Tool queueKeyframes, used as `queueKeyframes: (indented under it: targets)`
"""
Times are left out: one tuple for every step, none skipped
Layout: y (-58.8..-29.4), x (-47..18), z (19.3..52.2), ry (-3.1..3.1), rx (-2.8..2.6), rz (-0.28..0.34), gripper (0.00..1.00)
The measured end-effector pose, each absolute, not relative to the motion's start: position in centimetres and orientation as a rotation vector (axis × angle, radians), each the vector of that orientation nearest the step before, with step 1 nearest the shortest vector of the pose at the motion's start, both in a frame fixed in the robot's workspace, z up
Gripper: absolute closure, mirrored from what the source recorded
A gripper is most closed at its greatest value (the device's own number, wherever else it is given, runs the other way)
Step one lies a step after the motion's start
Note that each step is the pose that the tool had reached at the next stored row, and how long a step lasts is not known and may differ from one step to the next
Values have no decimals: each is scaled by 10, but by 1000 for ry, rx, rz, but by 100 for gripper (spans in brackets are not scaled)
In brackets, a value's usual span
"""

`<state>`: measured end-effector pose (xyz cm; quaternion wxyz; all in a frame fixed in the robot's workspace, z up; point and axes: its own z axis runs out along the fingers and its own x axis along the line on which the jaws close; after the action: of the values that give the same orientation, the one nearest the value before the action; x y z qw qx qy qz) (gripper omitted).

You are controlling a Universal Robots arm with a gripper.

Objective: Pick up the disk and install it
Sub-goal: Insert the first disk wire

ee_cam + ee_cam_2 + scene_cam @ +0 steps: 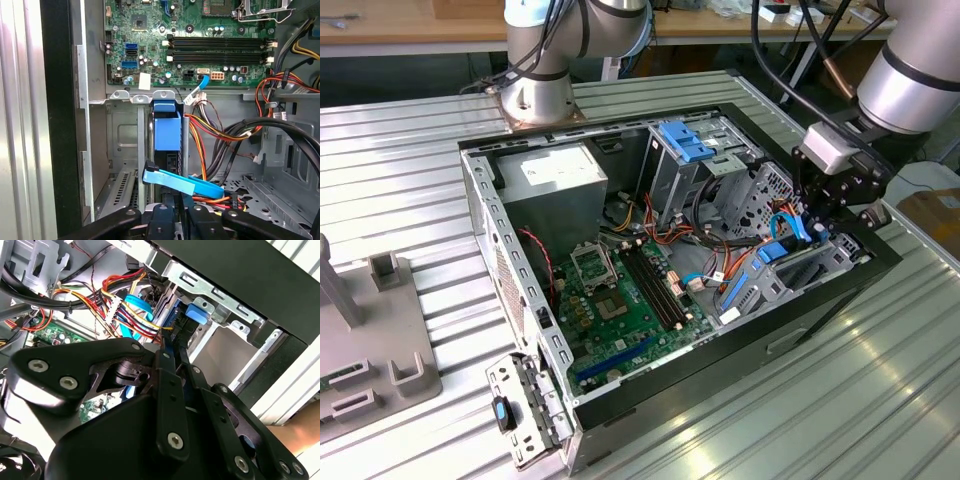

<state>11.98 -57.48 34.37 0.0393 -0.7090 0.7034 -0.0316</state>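
- In the second wrist view the gripper (172, 357) has its black fingers (166, 390) drawn close together, with only a narrow slot between them, over a dark thin edge; I cannot tell if they truly pinch it.
- In the first wrist view the gripper (175, 212) sits at the disk's near end, just behind a loose flat blue cable (182, 182).
- The disk (167, 132) stands on edge in the drive bay (122, 135), blue end tab up, a silver bay wall on each side; it looks partly seated.
- In the exterior view the gripper (820, 222) hangs at about 3 o'clock of the open case (480, 200), over the bay in the case's corner; the disk's blue rails (752, 275) show below it.
- Red, yellow and orange wires (215, 132) and thick black cables (280, 132) crowd beside the bay.
- Beyond the bay lies the green board (620, 300), mid-case.
- A metal cage with a blue latch (685, 140) stands at about 12 o'clock.
- The grey power supply (555, 180) sits at about 10 o'clock.
- The arm's base (535, 95) is bolted to the ribbed table (400, 170) past the case.
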Motion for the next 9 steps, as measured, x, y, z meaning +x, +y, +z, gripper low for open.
queueKeyframes:
  targets:
    - [-575, 120, 344, 2156, -2173, -97, 83]
    - [-575, 120, 344, 2156, -2174, -97, 83]
    - [-575, 120, 344, 2156, -2174, -97, 83]
    - [-575, 120, 343, 2156, -2174, -97, 83]
    - [-575, 120, 343, 2156, -2174, -98, 83]
    - [-575, 120, 343, 2156, -2174, -98, 83]
    - [-575, 120, 343, 2156, -2174, -98, 83]
    - [-575, 120, 343, 2156, -2174, -98, 83]
    - [-575, 120, 342, 2157, -2175, -100, 83]
